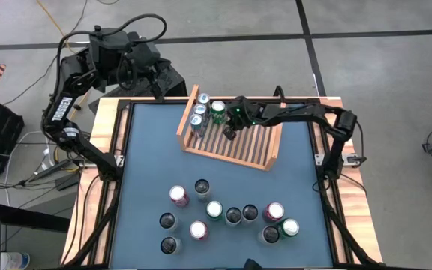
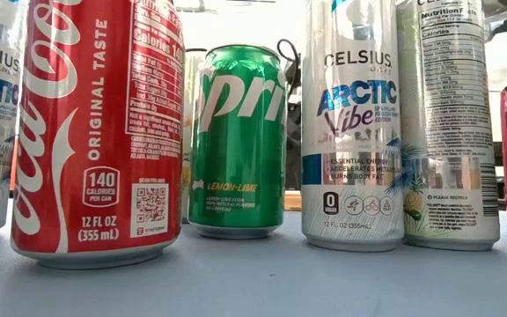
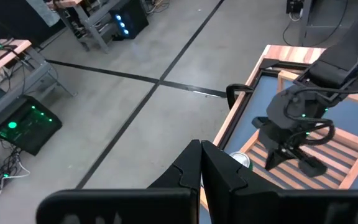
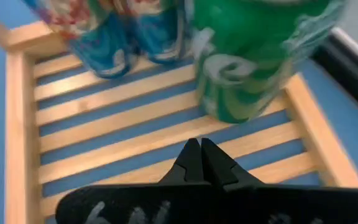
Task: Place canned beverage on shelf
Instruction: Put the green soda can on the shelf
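The shelf [image 1: 235, 142] is a light-brown wooden rack with a slatted base, at the table's far middle. Three blue-and-white cans [image 1: 199, 112] and a green can [image 1: 218, 110] stand upright on its slats in the far left corner. My right gripper [image 4: 201, 148] is shut and slants down over the bare slats just in front of the green can [image 4: 253, 56], holding nothing. My left gripper [image 3: 201, 152] is shut and empty, drawn back above the table's far left corner.
Several loose cans [image 1: 223, 214] stand upright on the blue table top near its front edge; the low view shows a red cola can [image 2: 95, 132], a green one [image 2: 236, 141] and tall white ones [image 2: 352, 123]. Most of the shelf's slats [image 4: 123, 124] are bare.
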